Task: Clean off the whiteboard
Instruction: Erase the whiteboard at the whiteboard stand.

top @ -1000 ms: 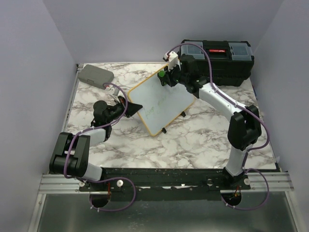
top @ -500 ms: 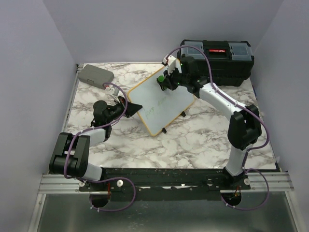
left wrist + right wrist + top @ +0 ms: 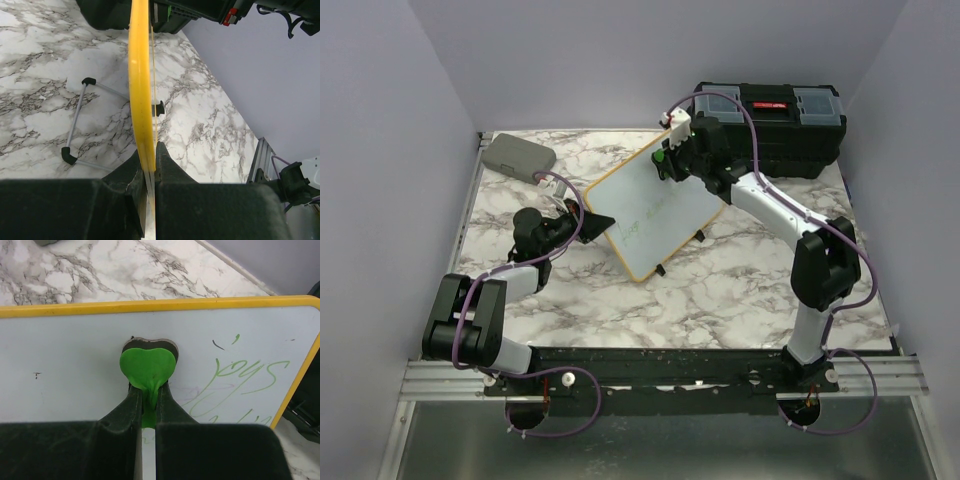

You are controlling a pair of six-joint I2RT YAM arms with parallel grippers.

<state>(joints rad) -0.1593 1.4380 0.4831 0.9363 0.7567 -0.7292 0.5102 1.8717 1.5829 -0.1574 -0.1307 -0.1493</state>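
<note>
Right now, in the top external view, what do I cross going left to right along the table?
grey case → left gripper, clamped on the board's edge → whiteboard → black toolbox. The right gripper with its green eraser overlaps the whiteboard, so it is left out.

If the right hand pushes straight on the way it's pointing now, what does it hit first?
The whiteboard. The right hand, shut on the green eraser, points at the white face just below the yellow frame edge. The eraser looks pressed against it, though actual contact is hard to confirm.
</note>
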